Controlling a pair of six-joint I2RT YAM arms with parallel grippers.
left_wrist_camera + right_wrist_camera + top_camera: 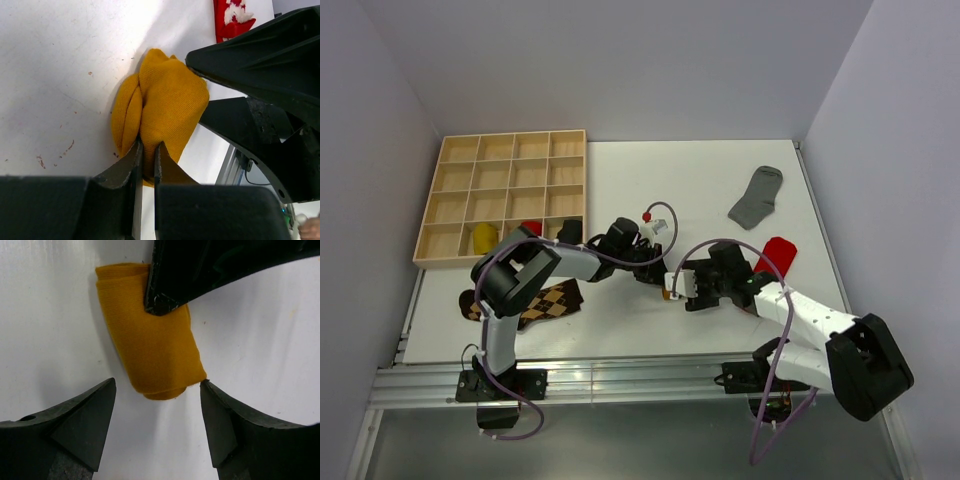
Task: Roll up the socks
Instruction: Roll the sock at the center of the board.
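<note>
A mustard-orange sock, rolled into a short bundle, lies on the white table between both grippers. My left gripper is shut on a fold at one end of it. In the right wrist view the same roll lies just ahead of my right gripper, which is open, its fingertips either side of the roll's near end and the right tip at the cloth's edge. From above, only a sliver of orange shows between the two grippers. A brown argyle sock, a grey sock and a red sock lie flat.
A wooden compartment tray stands at the back left, holding a yellow bundle and a red bundle. The left arm's black finger crosses the top of the right wrist view. Walls close in on both sides.
</note>
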